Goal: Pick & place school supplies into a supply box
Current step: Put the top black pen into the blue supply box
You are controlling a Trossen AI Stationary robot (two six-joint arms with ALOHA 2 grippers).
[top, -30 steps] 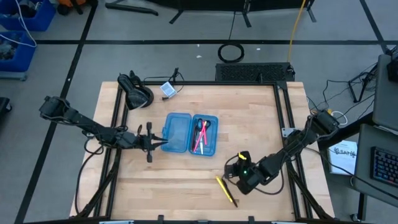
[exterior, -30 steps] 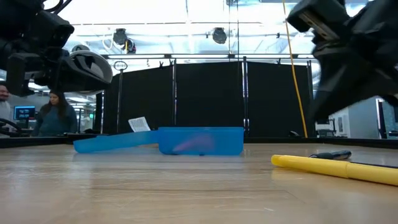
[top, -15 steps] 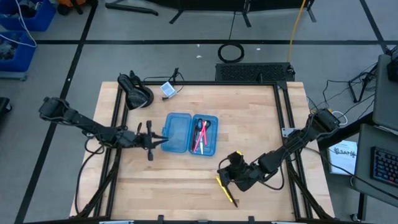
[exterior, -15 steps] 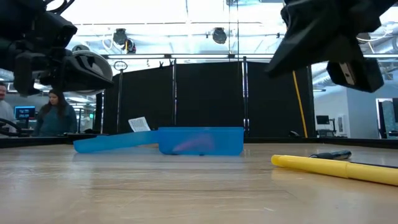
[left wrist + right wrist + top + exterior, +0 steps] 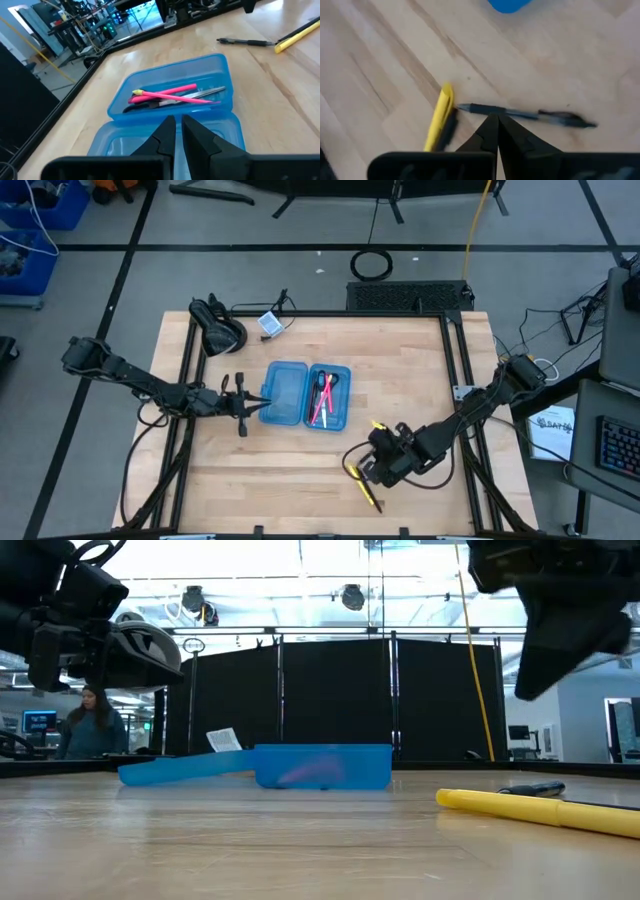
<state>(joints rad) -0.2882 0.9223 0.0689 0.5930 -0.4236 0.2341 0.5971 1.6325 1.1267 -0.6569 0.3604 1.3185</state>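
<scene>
From above, the open supply box (image 5: 307,395) lies mid-counter (image 5: 410,370), its right half holding a pink pen (image 5: 320,404) and scissors (image 5: 328,383); the left hand (image 5: 262,402) waits at the box's left edge, while the right hand (image 5: 362,467) hangs over the yellow pen (image 5: 364,485) near the front edge. At counter height, that yellow pen (image 5: 535,811) lies flat with a black pen (image 5: 530,789) just behind it, the right arm above them. The left wrist shows its fingers (image 5: 162,137) nearly together, grasping nothing, over the box's lid half. The right wrist shows its fingers (image 5: 492,127) clenched and empty, just above the black pen (image 5: 520,114), which nearly touches the yellow one's tip. The step looks like fetching a remaining pen; next the fingers must spread and descend. The neighbouring pen crowds the grasp.
</scene>
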